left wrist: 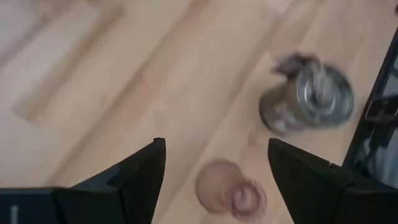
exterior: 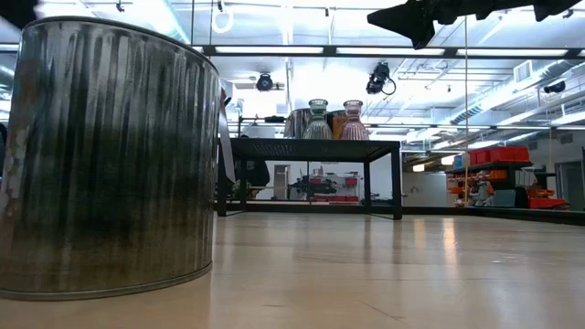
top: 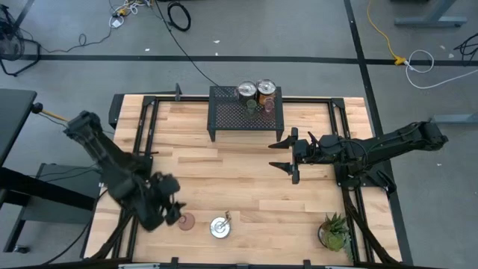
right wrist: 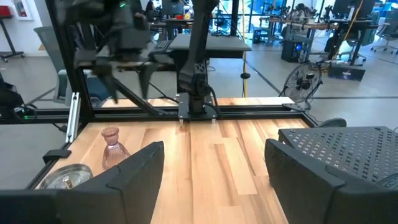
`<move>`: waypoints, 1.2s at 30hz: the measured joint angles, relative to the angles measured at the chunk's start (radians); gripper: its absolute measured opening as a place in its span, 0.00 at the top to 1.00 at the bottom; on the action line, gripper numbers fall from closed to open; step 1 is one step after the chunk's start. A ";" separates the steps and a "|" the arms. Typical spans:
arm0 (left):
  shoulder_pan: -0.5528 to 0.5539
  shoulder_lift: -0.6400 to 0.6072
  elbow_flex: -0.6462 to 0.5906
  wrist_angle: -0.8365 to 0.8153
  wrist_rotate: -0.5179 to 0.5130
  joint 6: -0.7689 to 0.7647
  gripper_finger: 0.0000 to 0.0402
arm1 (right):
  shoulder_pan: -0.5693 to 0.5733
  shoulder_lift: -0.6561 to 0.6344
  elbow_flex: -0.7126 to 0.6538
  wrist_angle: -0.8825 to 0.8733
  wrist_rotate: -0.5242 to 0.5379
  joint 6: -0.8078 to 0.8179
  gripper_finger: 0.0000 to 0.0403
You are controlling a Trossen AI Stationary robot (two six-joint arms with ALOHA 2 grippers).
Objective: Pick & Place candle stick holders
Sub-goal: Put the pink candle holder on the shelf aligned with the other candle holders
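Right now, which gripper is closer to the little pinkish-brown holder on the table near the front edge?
Left. The left gripper hovers open right beside the pinkish-brown holder. The right gripper is open too, far across the table near the black mesh rack.

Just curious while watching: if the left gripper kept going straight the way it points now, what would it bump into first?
Most likely the pink cup. The left gripper is open and aimed down at the table, with the cup just ahead between its fingers. The silver holder stands off to the side. Depth is hard to judge.

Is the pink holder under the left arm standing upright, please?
Upright: the pink holder stands on its base, neck up, below the left gripper's open jaws.
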 joint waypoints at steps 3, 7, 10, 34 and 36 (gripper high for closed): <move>-0.074 0.071 0.000 0.003 -0.003 -0.090 0.29 | 0.000 0.000 0.000 0.000 0.000 0.000 0.31; -0.141 0.172 0.000 0.008 -0.029 -0.129 0.29 | 0.000 0.000 0.000 0.000 0.000 0.001 0.31; -0.176 0.234 0.000 0.016 -0.039 -0.169 0.29 | 0.000 0.000 0.000 0.001 0.000 0.001 0.31; -0.250 0.368 0.000 0.136 -0.113 -0.241 0.29 | 0.000 0.000 0.000 0.009 0.000 -0.016 0.31; -0.250 0.384 0.000 0.137 -0.113 -0.247 0.29 | 0.000 0.000 0.000 0.011 0.000 -0.016 0.31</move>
